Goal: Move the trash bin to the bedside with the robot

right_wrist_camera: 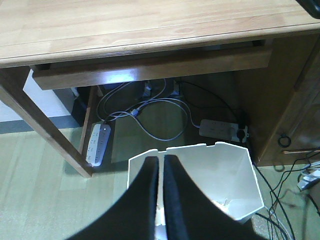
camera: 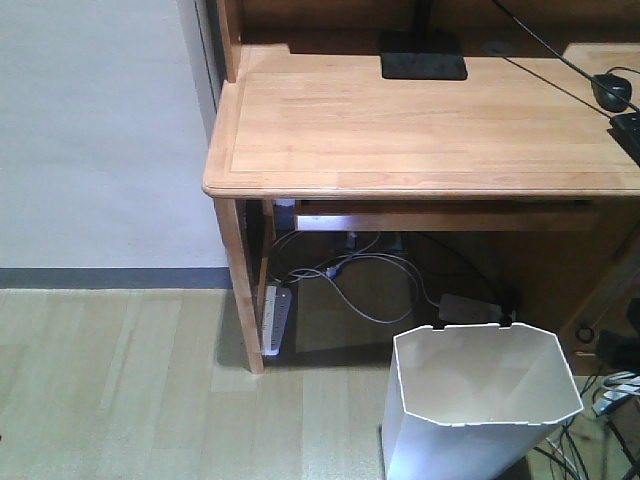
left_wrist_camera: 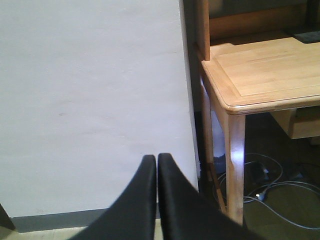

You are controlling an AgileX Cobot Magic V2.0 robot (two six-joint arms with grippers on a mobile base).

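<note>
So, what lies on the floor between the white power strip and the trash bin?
Only loops of grey cable on the floor, shown in the front-facing and right wrist views.

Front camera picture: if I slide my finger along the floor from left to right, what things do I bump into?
desk leg → white power strip → trash bin → loose cables at the right edge

Soft indoor light, mild blur
</note>
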